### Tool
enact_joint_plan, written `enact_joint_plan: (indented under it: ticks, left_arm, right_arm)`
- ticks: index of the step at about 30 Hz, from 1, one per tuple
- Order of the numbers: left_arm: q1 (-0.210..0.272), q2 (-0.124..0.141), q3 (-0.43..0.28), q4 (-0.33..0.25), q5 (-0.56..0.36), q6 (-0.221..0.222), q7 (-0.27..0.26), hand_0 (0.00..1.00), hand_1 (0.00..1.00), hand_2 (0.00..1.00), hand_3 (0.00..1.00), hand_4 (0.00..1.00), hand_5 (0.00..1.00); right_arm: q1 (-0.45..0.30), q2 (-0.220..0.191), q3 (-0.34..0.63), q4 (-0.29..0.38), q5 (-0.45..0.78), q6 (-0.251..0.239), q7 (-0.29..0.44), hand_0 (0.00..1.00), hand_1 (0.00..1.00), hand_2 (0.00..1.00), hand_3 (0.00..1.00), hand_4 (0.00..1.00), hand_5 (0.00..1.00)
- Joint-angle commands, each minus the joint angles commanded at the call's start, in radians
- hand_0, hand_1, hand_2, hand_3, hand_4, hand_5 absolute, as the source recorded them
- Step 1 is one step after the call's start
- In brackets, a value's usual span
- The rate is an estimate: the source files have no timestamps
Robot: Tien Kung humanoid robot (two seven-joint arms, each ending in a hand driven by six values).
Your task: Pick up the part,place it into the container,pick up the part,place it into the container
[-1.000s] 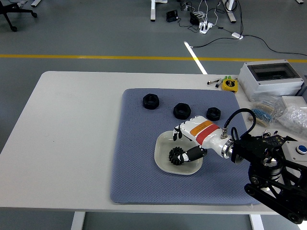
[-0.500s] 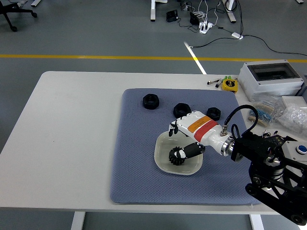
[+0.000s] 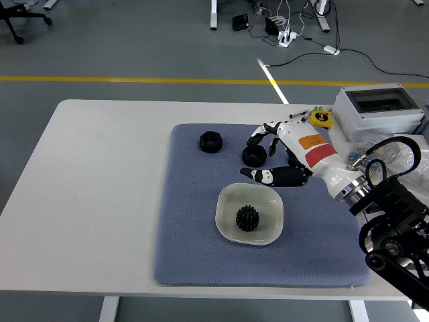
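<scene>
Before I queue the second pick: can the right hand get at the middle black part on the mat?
Probably yes. The right hand is moving, open, high above the table, fingers spread, and nothing lies between it and the middle black part. The bowl sits nearer, clear of that path.
</scene>
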Motion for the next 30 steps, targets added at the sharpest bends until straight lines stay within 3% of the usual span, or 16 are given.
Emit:
enact_joint_plan:
  ticks: [1,3,6,7,12,13,15,18,19,24,25,30]
  left_arm:
    - [0.0,0.0,0.0,0.0,0.001,0.0,0.0,0.703,0.648,0.671,0.581,0.672,0.629]
    - [0.001,0.0,-0.003,0.0,0.004,0.0,0.0,0.703,0.648,0.671,0.581,0.672,0.629]
    - [0.002,0.0,-0.006,0.001,0.011,-0.001,0.001,0.703,0.648,0.671,0.581,0.672,0.629]
    - [0.002,-0.001,-0.008,0.001,0.014,-0.001,0.002,0.703,0.649,0.672,0.581,0.672,0.629]
    - [-0.003,-0.003,-0.006,0.0,0.013,-0.002,0.001,0.703,0.649,0.672,0.581,0.672,0.629]
    - [-0.004,-0.004,-0.005,0.0,0.013,-0.002,0.0,0.703,0.648,0.671,0.581,0.673,0.631]
    - [-0.006,-0.004,-0.004,0.0,0.015,-0.002,0.0,0.703,0.648,0.671,0.581,0.673,0.631]
    - [-0.009,-0.006,-0.005,0.0,0.014,-0.001,-0.001,0.703,0.648,0.671,0.581,0.673,0.631]
    - [-0.01,-0.006,-0.004,0.0,0.013,-0.001,-0.001,0.703,0.648,0.67,0.581,0.671,0.629]
    - [-0.013,-0.006,0.0,0.0,0.005,0.001,-0.003,0.703,0.648,0.67,0.581,0.671,0.629]
    - [-0.014,-0.006,0.0,0.0,0.006,0.001,-0.003,0.702,0.648,0.67,0.581,0.67,0.628]
    - [-0.017,-0.006,-0.001,0.002,0.006,0.002,-0.003,0.702,0.648,0.67,0.581,0.67,0.628]
  right_arm:
    - [-0.019,0.001,0.012,0.006,0.045,-0.022,0.017,0.242,0.461,0.64,0.567,0.939,0.493]
    - [-0.064,0.009,0.043,0.011,0.13,-0.055,0.062,0.242,0.461,0.64,0.567,0.939,0.493]
    - [-0.124,0.034,0.077,-0.005,0.253,-0.066,0.14,0.242,0.461,0.64,0.567,0.939,0.493]
    - [-0.152,0.055,0.094,-0.022,0.299,-0.053,0.181,0.354,0.564,0.7,0.681,0.998,0.632]
    - [-0.245,0.128,0.16,-0.09,0.507,0.002,0.295,0.354,0.564,0.7,0.681,0.998,0.632]
    - [-0.26,0.14,0.173,-0.098,0.553,0.014,0.312,0.524,0.667,0.757,0.789,0.998,0.722]
    - [-0.288,0.163,0.203,-0.111,0.637,0.034,0.341,0.524,0.667,0.757,0.789,0.998,0.722]
    - [-0.313,0.183,0.238,-0.121,0.754,0.041,0.365,0.524,0.667,0.757,0.789,0.998,0.722]
    - [-0.321,0.19,0.253,-0.124,0.799,0.037,0.371,0.699,0.745,0.792,0.805,0.998,0.758]
    - [-0.35,0.205,0.298,-0.126,1.007,0.018,0.382,0.699,0.745,0.792,0.805,0.998,0.758]
    - [-0.357,0.207,0.309,-0.126,1.031,0.005,0.377,0.806,0.801,0.822,0.826,0.998,0.772]
    - [-0.376,0.213,0.339,-0.135,0.949,-0.02,0.345,0.806,0.801,0.822,0.826,0.998,0.772]
